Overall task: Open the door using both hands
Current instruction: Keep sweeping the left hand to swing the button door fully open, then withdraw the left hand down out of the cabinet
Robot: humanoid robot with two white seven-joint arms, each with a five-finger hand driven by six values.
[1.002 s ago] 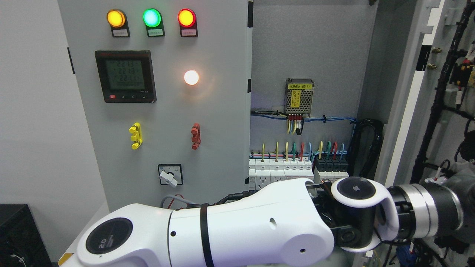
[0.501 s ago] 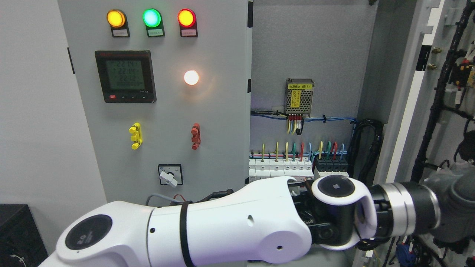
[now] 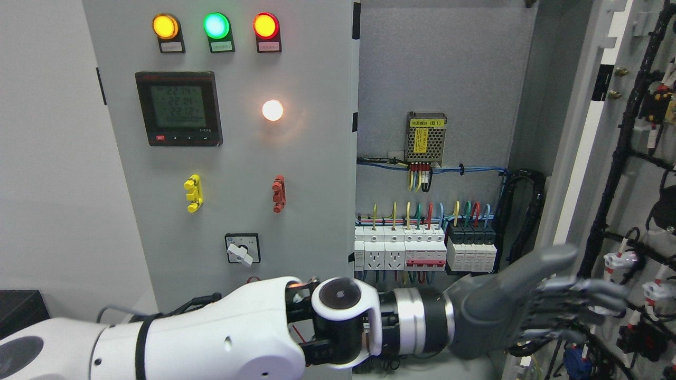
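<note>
While your left hand [image 3: 520, 306] reaches across below the breakers [image 3: 425, 248] with fingers [image 3: 586, 298] spread and holding nothing, the door [image 3: 586, 132] stands swung open right of them.

Matt grey painted metal was noted on the door [image 3: 237, 158]; glossy white plastic on the arm [image 3: 211, 338]; matt grey plastic on the left hand [image 3: 528, 306].

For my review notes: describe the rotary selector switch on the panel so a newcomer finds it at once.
On the grey closed door at the left, look below the digital meter and the yellow and red handles. The rotary selector switch is lowest, the only black square plate with a white knob.
</note>
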